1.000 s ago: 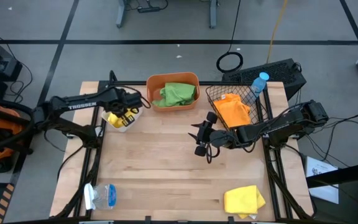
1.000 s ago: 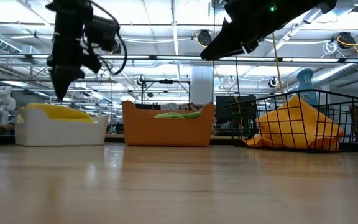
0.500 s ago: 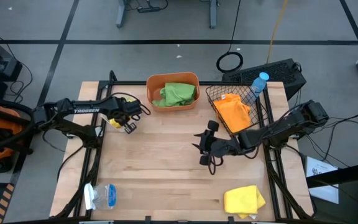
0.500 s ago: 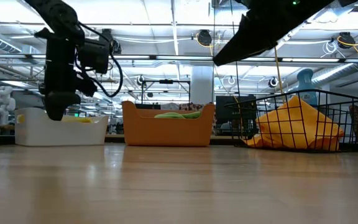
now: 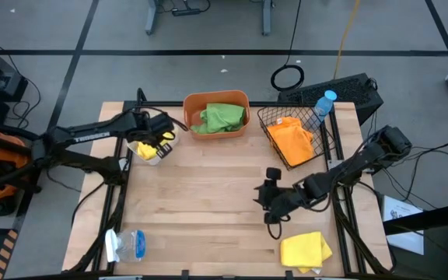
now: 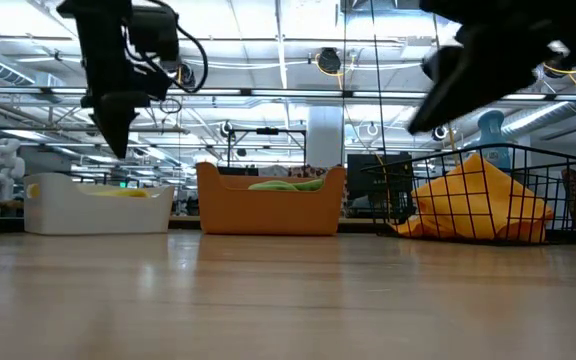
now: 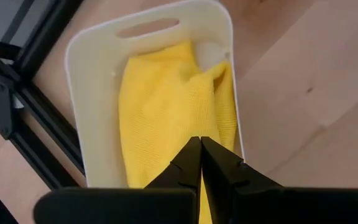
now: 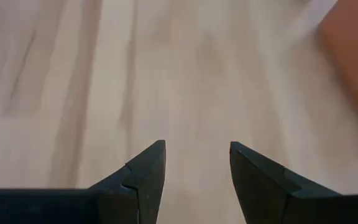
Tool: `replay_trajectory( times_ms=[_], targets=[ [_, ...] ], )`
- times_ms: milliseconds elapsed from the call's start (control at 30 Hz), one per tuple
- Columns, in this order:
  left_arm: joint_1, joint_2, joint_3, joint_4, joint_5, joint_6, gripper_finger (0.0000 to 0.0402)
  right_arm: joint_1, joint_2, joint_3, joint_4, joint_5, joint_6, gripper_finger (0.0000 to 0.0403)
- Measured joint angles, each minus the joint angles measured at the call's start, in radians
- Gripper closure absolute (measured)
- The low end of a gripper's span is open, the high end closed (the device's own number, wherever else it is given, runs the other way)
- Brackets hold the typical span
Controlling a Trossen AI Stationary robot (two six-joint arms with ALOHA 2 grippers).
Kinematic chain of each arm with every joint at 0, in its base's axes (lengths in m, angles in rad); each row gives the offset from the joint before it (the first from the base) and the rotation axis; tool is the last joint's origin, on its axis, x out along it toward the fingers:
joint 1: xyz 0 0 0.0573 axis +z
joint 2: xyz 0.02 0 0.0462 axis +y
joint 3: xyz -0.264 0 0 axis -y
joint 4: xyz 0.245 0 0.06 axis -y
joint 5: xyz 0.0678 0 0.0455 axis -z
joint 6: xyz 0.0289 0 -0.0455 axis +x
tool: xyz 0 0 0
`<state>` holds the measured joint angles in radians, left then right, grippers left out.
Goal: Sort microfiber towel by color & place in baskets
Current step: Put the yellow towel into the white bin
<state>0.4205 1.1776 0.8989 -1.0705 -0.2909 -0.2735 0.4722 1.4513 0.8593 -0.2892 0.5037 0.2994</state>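
My left gripper (image 7: pixel 201 144) is shut and hangs over the white tub (image 7: pixel 91 106), just above the yellow towel (image 7: pixel 166 112) lying in it; the low view shows the left gripper (image 6: pixel 118 140) clear above the tub's rim (image 6: pixel 98 190). My right gripper (image 8: pixel 197 158) is open over bare wood. In the high view, the right gripper (image 5: pixel 269 208) is a little way from a second yellow towel (image 5: pixel 306 250) lying flat by the table's near edge. A green towel (image 5: pixel 222 117) lies in the orange tub (image 5: pixel 216 99). An orange towel (image 5: pixel 292 138) lies in the black wire basket (image 5: pixel 271 118).
A clear bottle with a blue cap (image 5: pixel 325 103) stands behind the wire basket at the far right corner. A clear packet with blue print (image 5: pixel 127 245) lies at the near left corner. Bare wood (image 5: pixel 201 194) spans the table's middle between the two arms.
My left gripper dipped into the white tub, pressing the heaped yellow towel flat, then rose again above the rim. My right gripper moved from beside the wire basket toward the table's near edge, closer to the yellow towel lying there.
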Motion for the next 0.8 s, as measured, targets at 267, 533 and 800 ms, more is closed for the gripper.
replay_trajectory(
  times_ms=[267, 533, 800],
  targets=[
    [-0.077, -0.067, -0.012, 0.014, 0.047, -0.001, 0.0387, 0.079, 0.000, 0.000, -0.214, -0.169, 0.245, 0.0234],
    [-0.283, -0.055, -0.036, 0.306, 0.164, 0.044, 0.0387, 0.180, -0.013, 0.000, -0.336, -0.431, 0.529, 0.0234],
    [-0.475, -0.025, -0.036, 0.522, 0.164, 0.044, 0.0387, 0.323, -0.042, 0.000, -0.270, -0.442, 0.786, 0.0200]
  ],
)
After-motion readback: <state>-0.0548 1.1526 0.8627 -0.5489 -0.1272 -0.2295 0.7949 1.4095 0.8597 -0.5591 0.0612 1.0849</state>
